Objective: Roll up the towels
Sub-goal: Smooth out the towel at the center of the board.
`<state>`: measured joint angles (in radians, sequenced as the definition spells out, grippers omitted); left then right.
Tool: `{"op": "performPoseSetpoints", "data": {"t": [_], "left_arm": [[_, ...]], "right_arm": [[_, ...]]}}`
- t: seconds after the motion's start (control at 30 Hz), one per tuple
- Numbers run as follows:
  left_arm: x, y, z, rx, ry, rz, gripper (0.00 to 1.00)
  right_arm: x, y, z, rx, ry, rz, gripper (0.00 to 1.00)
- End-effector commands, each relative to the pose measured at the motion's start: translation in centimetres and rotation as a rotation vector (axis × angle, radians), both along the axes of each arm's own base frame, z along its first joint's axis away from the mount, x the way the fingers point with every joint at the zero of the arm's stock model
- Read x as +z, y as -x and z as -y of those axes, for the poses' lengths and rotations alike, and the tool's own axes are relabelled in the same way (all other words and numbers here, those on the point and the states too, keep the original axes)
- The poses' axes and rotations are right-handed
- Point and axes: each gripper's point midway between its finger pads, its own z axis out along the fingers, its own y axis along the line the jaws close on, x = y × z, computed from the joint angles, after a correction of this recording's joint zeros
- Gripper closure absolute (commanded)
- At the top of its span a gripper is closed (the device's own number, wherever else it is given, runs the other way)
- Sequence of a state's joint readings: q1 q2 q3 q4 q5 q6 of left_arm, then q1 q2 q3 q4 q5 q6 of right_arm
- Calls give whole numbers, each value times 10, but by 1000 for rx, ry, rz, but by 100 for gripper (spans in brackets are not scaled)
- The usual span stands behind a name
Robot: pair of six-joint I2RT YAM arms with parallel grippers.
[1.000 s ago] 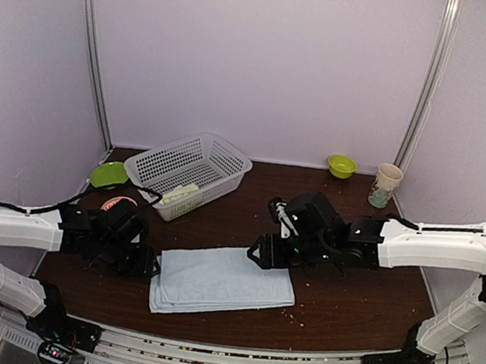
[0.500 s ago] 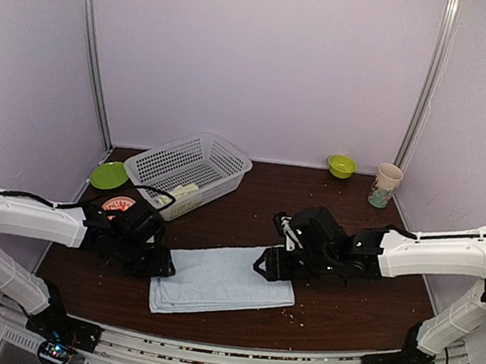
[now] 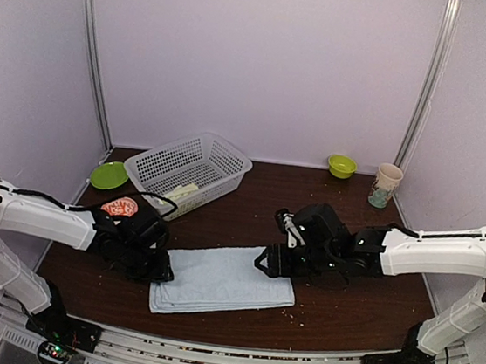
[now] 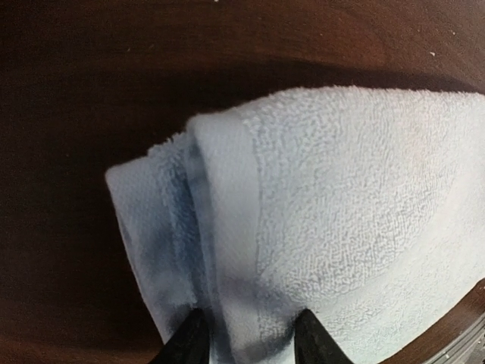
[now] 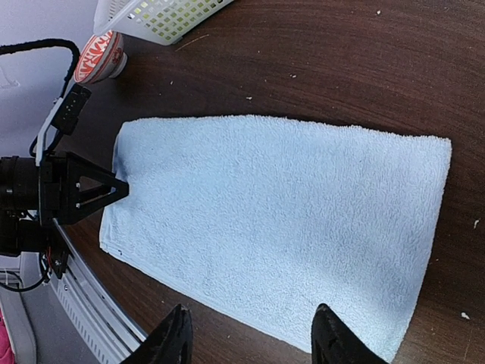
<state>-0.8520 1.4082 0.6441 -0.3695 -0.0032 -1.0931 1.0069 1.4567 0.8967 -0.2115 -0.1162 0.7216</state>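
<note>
Left pincer (image 4: 248, 337) has just slid in onto the blue towel (image 3: 223, 281). Its fingers are apart, straddling the folded end hem, and it looks set to start the roll. Beyond it, the basket (image 3: 229, 151) holds the lemon towel (image 3: 180, 194). Right pincer (image 5: 254, 337), also apart, has eased over the opposite end, with open table (image 3: 351, 313) behind it.

Pale blue towel (image 3: 223, 281) folded flat, ctr; yellowish towel (image 3: 182, 193) in basket (image 3: 226, 180)
</note>
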Motion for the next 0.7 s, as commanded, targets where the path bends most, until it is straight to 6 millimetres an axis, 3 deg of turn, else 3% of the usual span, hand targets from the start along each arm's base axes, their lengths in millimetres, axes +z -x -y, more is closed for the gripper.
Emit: {"op": "performPoseSetpoints", "data": {"t": [0.0,0.23,0.67], "left_arm": [[-4,2,3,-9,20,-4,66],[6,1,5,-22,34,17,100],[51,-4,5,-25,70,87,100]], "right_arm": [[12,-3,3,-9,-25,22,47],[16,-4,5,-16,-31,33,48],[12,-6,10,-36,-25,33,48]]}}
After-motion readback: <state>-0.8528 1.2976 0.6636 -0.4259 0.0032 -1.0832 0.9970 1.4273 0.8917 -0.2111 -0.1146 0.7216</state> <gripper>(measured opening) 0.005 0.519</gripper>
